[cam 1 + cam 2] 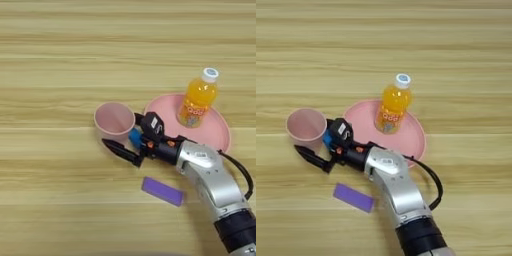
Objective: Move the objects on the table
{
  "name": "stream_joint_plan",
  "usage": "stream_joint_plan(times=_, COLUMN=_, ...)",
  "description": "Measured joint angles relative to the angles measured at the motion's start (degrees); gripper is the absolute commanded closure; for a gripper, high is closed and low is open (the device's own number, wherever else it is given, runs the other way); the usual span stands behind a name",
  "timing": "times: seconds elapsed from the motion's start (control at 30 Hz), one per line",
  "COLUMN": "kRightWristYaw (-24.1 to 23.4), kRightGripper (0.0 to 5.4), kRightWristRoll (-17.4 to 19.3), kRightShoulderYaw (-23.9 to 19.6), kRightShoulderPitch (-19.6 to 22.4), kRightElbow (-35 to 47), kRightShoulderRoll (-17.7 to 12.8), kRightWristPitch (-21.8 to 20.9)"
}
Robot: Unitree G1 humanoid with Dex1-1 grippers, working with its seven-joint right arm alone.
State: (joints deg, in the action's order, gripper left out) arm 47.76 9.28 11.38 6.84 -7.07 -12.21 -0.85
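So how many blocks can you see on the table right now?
2. A flat purple rectangular block lies on the wooden table below the forearm; a smaller bright blue block sits between the right gripper's fingers, beside the pale pink plastic cup.

— Where does the right arm (212, 177) come in?
— From the lower right, silver forearm slanting up and left, low over the counter.
— And the tool (125, 137)?
— Its two black fingers (120, 150) point left, spread apart.
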Motion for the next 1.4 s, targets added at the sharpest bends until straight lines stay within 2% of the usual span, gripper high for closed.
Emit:
stream_joint_plan(times=0.2, kRightWristYaw=0.19, kRightGripper=1.08, kRightWristRoll=0.76, kRightShoulderYaw=-0.83, kRightShoulderPitch=0.02, kRightElbow=0.59, kRightShoulderRoll=-0.01, kRightWristPitch=-0.96)
stream_joint_plan(times=0.33, kRightWristYaw=0.93, kRightGripper=1.08, kRightWristRoll=3.60, kRightShoulderYaw=-3.14, kRightShoulderPitch=0.01, kRightElbow=3.09, kRightShoulderRoll=-0.50, kRightWristPitch=-1.02)
stream_joint_plan(times=0.5, kRightWristYaw=2.58, kRightGripper=1.08, kRightWristRoll=6.06, kRightShoulderYaw=-6.54, kRightShoulderPitch=-0.03, kRightElbow=5.28, kRightShoulderRoll=-2.80, kRightWristPitch=-0.98)
stream_joint_plan(times=0.7, kRightWristYaw=4.44, kRightGripper=1.08, kRightWristRoll=9.27, kRightShoulderYaw=-11.74, kRightShoulderPitch=-0.99, kRightElbow=6.66, kRightShoulderRoll=-7.08, kRightWristPitch=-0.98)
stream_joint_plan(times=1.0, kRightWristYaw=5.22, kRightGripper=1.08, kRightWristRoll=9.25, kRightShoulderYaw=-15.52, kRightShoulderPitch=-2.64, kRightElbow=3.22, kRightShoulderRoll=-9.40, kRightWristPitch=-2.21)
stream_joint_plan(times=1.4, kRightWristYaw=5.35, kRightGripper=1.08, kRightWristRoll=7.89, kRightShoulderYaw=-16.29, kRightShoulderPitch=-3.45, kRightElbow=-1.94, kRightShoulderRoll=-10.06, kRightWristPitch=-4.67)
